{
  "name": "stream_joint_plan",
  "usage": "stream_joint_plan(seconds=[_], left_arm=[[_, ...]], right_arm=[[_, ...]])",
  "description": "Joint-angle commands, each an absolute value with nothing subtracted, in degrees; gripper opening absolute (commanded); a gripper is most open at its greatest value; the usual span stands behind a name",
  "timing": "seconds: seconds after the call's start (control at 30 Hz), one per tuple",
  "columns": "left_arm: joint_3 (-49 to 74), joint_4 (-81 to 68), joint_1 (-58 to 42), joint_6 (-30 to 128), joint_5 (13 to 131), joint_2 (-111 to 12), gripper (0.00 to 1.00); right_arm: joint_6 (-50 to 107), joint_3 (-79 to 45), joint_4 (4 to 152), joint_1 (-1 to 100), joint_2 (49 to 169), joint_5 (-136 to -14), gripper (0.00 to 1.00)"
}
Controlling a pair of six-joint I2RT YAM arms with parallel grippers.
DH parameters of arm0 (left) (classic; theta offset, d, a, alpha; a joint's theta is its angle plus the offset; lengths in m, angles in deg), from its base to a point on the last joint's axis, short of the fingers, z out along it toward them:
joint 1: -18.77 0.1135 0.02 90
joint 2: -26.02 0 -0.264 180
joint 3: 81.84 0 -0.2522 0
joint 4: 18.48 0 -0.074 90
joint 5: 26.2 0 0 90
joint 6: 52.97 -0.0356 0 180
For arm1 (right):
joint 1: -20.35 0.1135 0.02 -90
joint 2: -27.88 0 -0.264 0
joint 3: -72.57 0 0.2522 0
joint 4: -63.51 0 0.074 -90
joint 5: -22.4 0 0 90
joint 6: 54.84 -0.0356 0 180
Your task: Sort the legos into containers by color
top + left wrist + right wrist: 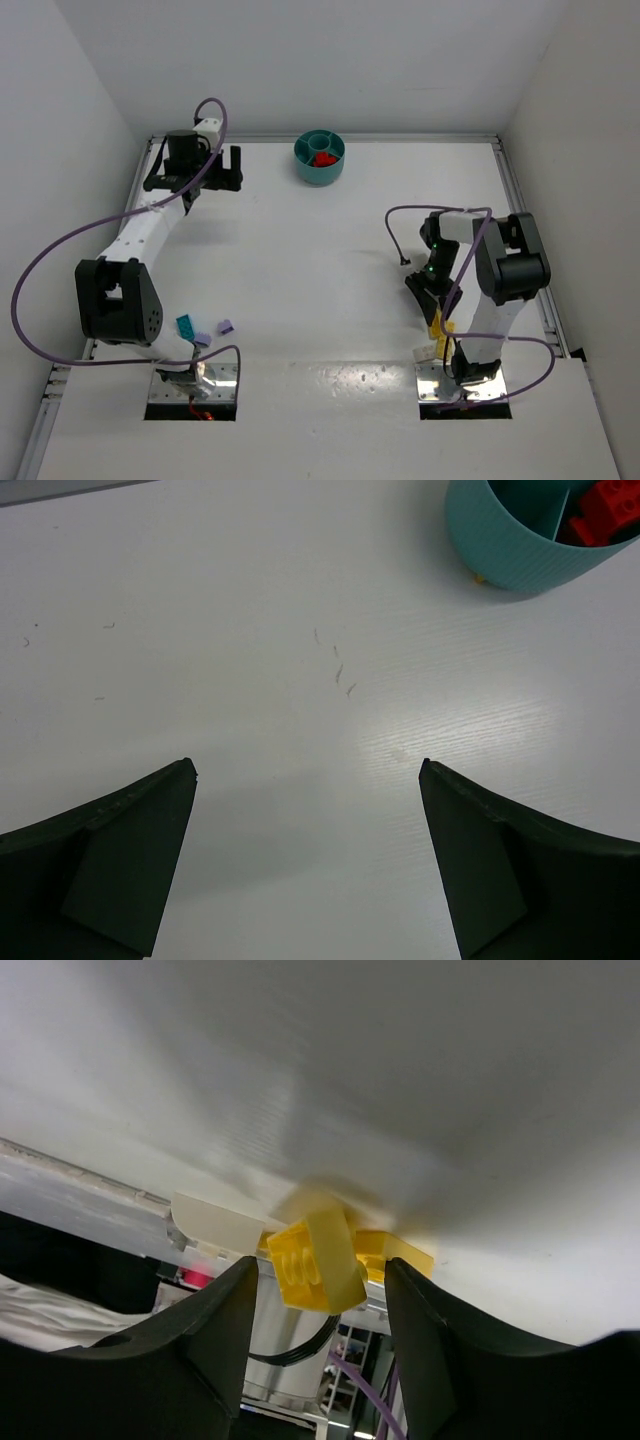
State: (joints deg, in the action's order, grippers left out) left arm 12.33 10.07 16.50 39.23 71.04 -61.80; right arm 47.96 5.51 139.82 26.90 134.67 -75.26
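right claw (318, 1272): jaws half-closed either side of yellow lego (312, 1260); cannot tell if gripped
yellow lego: tilted between jaws, well apart from bowl (318, 176), toward near right
left claw (307, 768): wide, empty, just left of bowl
nearer arm: right

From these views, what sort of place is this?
Probably a lab robot test cell: white table boxed in by white walls, left arm and right arm bolted on, teal bowl and toy bricks as props.

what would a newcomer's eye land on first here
The round teal plastic bowl at the far middle of the white table stands out, with red plastic bricks in one compartment. At the near right, yellow plastic bricks sit between the fingers of the right gripper.
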Motion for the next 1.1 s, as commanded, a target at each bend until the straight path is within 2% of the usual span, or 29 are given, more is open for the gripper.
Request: stream_joint_plan(seconds=[0.0, 0.13, 0.23, 0.27, 0.33, 0.37, 0.47, 0.5, 0.63, 0.83, 1.07], left_arm=[[11.27, 7.94, 17.18, 40.02, 71.09, -62.23, 1.0], [11.27, 7.94, 17.18, 40.55, 71.09, -62.23, 1.0], [11.27, 7.94, 17.18, 40.55, 71.09, -62.23, 1.0], [11.27, 7.94, 17.18, 40.55, 71.09, -62.23, 1.0], [11.27, 7.42, 17.18, 40.55, 70.57, -62.23, 1.0], [11.27, 7.41, 17.18, 40.55, 70.56, -62.23, 1.0], [11.27, 7.41, 17.18, 40.55, 70.56, -62.23, 1.0], [11.8, 7.41, 17.18, 40.55, 70.56, -62.23, 1.0], [11.8, 7.41, 17.18, 41.08, 71.09, -61.61, 1.0], [11.8, 7.41, 17.18, 41.6, 72.15, -59.25, 1.0], [12.85, 7.41, 17.18, 41.6, 70.83, -56.34, 1.0]], right_arm=[[46.59, 5.37, 139.24, 27.74, 134.76, -74.46, 0.54], [46.59, 5.37, 139.24, 27.74, 134.76, -73.93, 0.48], [46.59, 5.37, 139.24, 27.74, 134.76, -73.41, 0.4], [46.59, 5.37, 139.24, 27.74, 134.76, -73.4, 0.32], [46.59, 5.37, 139.24, 28.26, 134.76, -73.4, 0.25], [46.59, 5.37, 139.24, 28.26, 134.76, -73.4, 0.17], [46.59, 5.37, 139.24, 28.26, 133.1, -74.45, 0.02], [46.59, 5.37, 139.76, 28.26, 132.39, -74.98, 0.0], [48.34, -0.15, 142.22, 28.26, 127.57, -80.24, 0.0], [49.49, -18.33, 144.42, 28.26, 127.55, -87.98, 0.0], [40.36, -45.93, 128.01, 28.88, 135.35, -89.4, 0.0]])
